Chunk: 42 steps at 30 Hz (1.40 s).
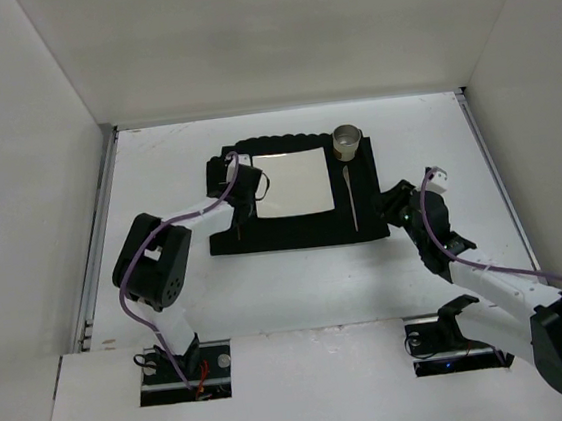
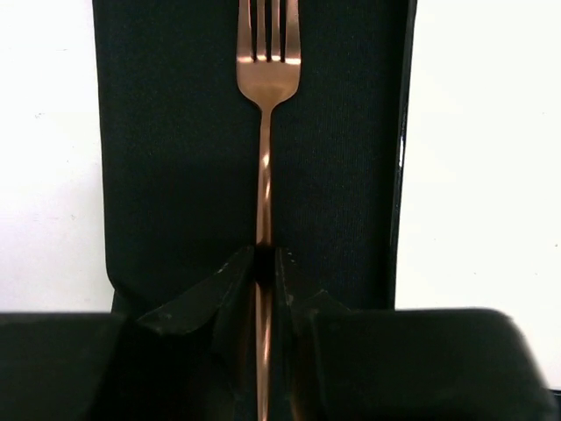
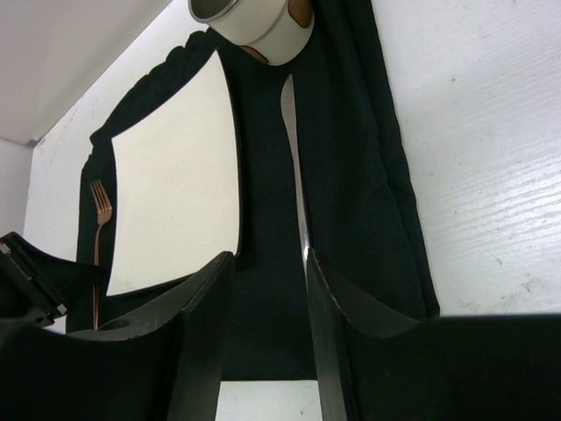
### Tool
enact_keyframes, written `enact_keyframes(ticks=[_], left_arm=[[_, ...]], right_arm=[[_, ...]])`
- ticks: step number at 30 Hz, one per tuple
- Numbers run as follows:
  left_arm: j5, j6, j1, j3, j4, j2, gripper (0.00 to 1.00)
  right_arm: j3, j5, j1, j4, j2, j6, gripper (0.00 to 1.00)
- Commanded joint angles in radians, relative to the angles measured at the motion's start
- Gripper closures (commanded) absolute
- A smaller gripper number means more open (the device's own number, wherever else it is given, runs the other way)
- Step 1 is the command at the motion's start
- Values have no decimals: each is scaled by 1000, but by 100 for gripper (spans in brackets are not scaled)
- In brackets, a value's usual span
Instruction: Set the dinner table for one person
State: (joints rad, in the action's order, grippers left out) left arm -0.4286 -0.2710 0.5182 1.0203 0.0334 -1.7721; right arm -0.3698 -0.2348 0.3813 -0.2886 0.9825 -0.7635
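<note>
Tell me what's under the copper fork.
A black ribbed placemat lies under the copper-coloured metal fork. The left gripper jaws cover the middle of its handle, so beneath that cannot be seen.

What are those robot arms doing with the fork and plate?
They're setting the dinner table for one person. A black placemat holds a white square plate, with a knife to its right and a cup at the far right corner. The left gripper is pinching the handle of a copper fork lying on the mat left of the plate. The right gripper is open near the knife, holding nothing.
</note>
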Motion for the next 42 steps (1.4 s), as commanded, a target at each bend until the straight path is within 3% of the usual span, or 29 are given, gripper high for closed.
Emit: enact_keyframes(ticks=[1,6,8,10,18,23,29,38,42], left_arm=[[-2,4,6,12,-13,11,80],[-18,-4,18,-18,-3,109,51],[-19,-11,18,-31,16,181,32],[-19,-20,19,-45,31,258,0],[-50,-164,9,-179,77,640,0],[-56,-281,-72,-252,256,810,0],[-71,-382,-195,-267,485,882,0],[-111,-457,-324,-275,577,959,0],[-104,-479,-465,-316,582,1010,0]], right_arm=[[-34,-4,11,-58,-10,13,54],[-35,-3,11,-52,-14,15,51],[-31,-11,11,-60,-16,13,50],[-35,2,11,-52,-8,12,50],[-32,-23,14,-55,-24,15,45],[-37,-26,20,-55,-10,15,42],[-35,-38,27,-57,-15,15,41],[-1,-83,9,-47,-93,6,39],[12,-109,-31,-15,-142,-11,38]])
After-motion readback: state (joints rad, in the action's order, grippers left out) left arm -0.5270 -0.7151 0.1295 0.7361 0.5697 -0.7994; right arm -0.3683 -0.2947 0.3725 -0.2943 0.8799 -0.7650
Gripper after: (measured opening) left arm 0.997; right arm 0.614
